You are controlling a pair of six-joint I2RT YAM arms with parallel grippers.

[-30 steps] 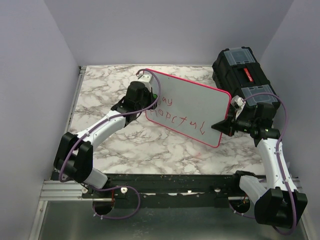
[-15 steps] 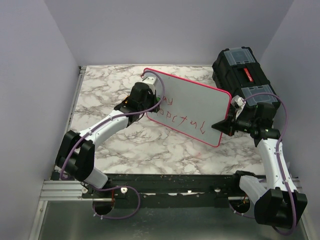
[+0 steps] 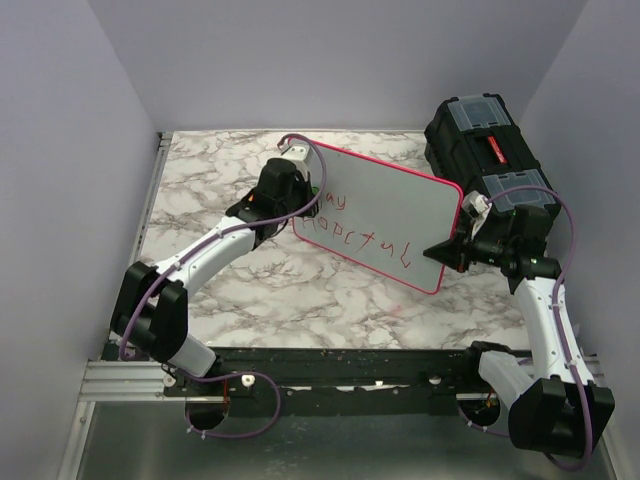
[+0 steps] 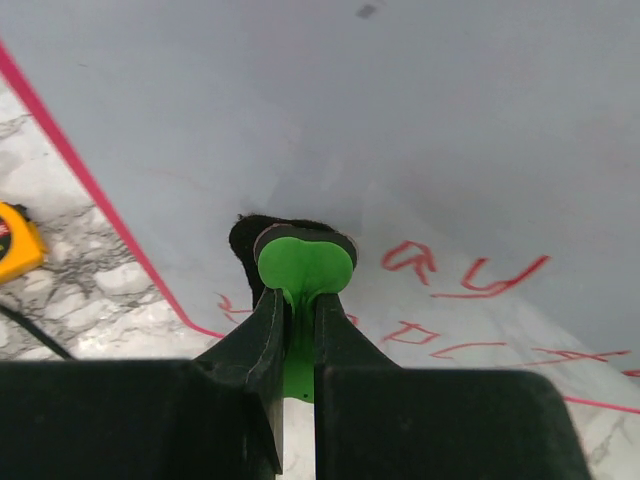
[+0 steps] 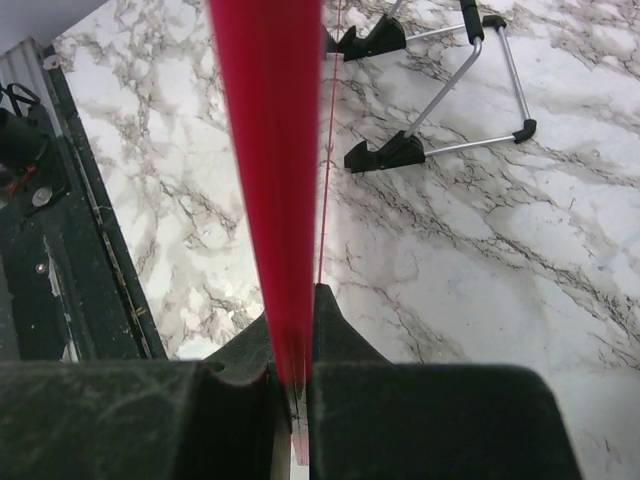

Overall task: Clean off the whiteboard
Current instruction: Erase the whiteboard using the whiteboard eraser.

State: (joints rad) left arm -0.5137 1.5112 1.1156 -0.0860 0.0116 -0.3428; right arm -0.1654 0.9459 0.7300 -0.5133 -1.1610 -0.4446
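The whiteboard [image 3: 390,205], white with a pink-red rim and red lettering, is held tilted above the marble table. My left gripper [image 3: 312,198] is shut on a green eraser [image 4: 303,262] with a black felt pad, pressed on the board's left end beside the red letters [image 4: 470,285]. My right gripper [image 3: 445,252] is shut on the board's right edge; in the right wrist view the red rim [image 5: 270,180] runs up from between the jaws.
A black toolbox [image 3: 487,150] stands at the back right, close behind the right arm. A wire stand with black feet [image 5: 440,90] lies on the table beyond the board. A yellow object [image 4: 15,240] lies on the marble left of the board.
My left gripper moved the eraser up and back along the board's left end. The right gripper and the board stayed still.
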